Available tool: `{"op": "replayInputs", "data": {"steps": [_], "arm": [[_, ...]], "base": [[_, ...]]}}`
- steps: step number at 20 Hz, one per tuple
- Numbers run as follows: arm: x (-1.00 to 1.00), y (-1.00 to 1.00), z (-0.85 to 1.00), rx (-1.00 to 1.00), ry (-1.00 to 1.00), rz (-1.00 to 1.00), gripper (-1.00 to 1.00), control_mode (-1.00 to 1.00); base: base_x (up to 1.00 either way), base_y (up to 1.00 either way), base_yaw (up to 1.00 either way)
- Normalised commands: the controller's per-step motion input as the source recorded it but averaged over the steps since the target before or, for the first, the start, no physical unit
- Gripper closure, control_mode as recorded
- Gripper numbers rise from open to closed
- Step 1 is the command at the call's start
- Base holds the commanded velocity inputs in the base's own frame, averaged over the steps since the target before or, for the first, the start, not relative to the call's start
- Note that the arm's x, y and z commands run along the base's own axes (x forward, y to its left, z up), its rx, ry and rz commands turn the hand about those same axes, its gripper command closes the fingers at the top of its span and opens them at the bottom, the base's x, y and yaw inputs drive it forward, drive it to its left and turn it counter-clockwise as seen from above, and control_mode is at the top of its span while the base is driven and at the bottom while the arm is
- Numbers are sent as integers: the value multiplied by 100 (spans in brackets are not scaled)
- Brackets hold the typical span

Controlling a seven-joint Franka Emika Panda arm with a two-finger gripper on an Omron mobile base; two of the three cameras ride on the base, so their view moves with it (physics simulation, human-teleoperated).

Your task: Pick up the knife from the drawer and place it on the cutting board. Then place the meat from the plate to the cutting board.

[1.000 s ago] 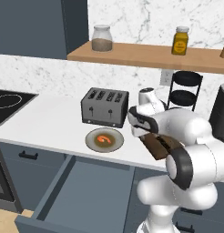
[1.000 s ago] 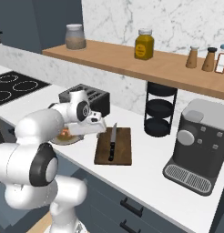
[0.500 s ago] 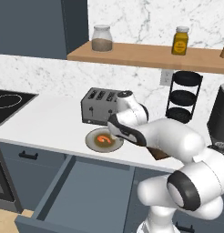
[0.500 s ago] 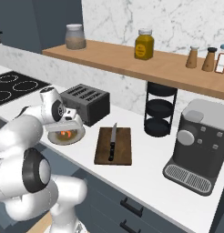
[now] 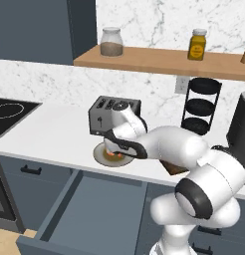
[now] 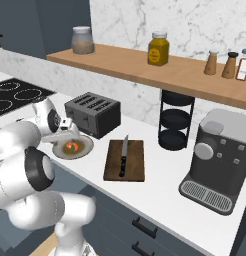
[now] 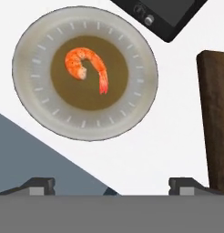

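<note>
Now with the knife [image 6: 124, 155] already lying on the cutting board [image 6: 136, 167], the gripper [image 7: 111, 184], jaws spread wide and empty, hangs above the plate [image 7: 136, 98] (off-centre); judgement: centre over the shrimp [image 7: 86, 66] before descending, closing gently across its curl.

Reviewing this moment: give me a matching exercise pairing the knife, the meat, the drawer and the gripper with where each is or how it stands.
Things:
1. knife
2. meat
3. drawer
4. gripper

States:
a. pulled out below the counter
b. lying on the cutting board
c. open, above the plate
d. resting in the plate's brownish centre

Pairs: 1-b, 2-d, 3-a, 4-c
</note>
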Motion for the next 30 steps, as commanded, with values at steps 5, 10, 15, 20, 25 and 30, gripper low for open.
{"op": "replayInputs", "data": {"steps": [5,10,15,20,25,30], "arm": [[35,30,-46,0,0,0,-100,-100],[58,22,-42,0,0,0,-100,-100],[44,0,-12,0,0,0,-100,-100],[37,4,-18,0,1,0,-100,-100],[27,1,-25,0,1,0,-100,-100],[1,0,-20,0,0,0,-100,-100]], "base": [[0,0,0],[0,0,0],[0,0,0],[0,0,0],[0,0,0],[0,0,0]]}}
